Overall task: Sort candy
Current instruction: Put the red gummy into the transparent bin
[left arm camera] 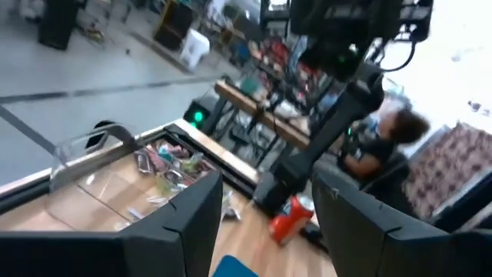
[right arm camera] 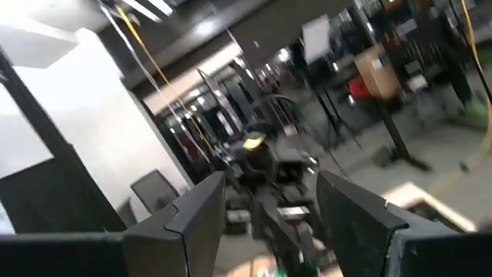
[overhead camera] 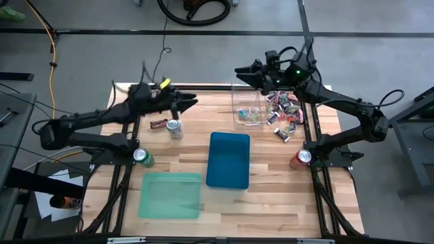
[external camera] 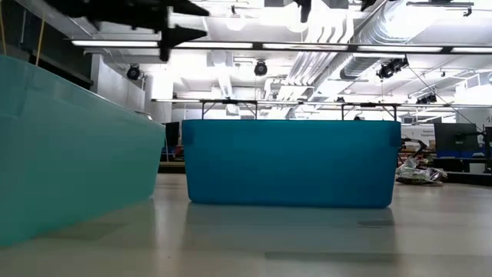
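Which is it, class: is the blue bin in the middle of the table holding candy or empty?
Empty. From above, the blue bin shows only its bare blue floor; the candy lies loose on the table beside the clear container.

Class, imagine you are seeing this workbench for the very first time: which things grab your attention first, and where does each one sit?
The deep blue bin stands out at the table's centre, with a pale green bin beside it nearer the front edge. A bright heap of wrapped candy lies at the back right, spilling beside a clear container. Above these hang the open left gripper and open right gripper, both empty.
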`<state>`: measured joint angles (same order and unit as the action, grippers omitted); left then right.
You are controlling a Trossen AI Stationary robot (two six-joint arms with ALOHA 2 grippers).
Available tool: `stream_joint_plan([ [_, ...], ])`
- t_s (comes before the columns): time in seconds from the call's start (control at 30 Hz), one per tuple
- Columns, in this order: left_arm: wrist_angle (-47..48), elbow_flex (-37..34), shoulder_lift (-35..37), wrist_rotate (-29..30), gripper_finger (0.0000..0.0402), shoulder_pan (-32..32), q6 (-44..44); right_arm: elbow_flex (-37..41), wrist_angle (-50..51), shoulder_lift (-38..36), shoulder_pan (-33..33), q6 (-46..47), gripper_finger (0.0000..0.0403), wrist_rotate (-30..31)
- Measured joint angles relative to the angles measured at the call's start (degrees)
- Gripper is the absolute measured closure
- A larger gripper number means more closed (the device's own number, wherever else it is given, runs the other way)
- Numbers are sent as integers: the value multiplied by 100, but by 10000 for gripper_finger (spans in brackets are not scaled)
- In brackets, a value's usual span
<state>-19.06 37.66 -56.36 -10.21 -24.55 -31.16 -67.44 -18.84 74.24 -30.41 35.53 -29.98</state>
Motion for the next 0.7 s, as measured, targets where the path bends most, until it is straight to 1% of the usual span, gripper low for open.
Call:
stream_joint_plan([
  [0.1, -291, -471, 406, 551, 214, 131, -162, 0, 739, 0, 0, 0, 201, 5],
  [0.17, -344, -614, 585, 753, 214, 146, -282, 0, 1371, 0, 2, -2, 201, 181],
  [0.23, -326, -661, 695, 838, 214, 142, -333, 0, 2089, 0, 2, 0, 201, 704],
  [0.37, -497, -661, 799, 839, 214, 142, -315, 0, 3555, 0, -178, 56, 201, 2001],
  [0.47, -526, -661, 829, 838, 214, 129, -225, 0, 4437, 2, -514, 258, 201, 2557],
  [0.6, -521, -661, 831, 838, 214, 126, -175, 0, 5485, 2, -1134, 401, 201, 2996],
  [0.7, -519, -661, 831, 838, 214, 126, -177, 0, 6041, 2, -1611, 531, 201, 3297],
])
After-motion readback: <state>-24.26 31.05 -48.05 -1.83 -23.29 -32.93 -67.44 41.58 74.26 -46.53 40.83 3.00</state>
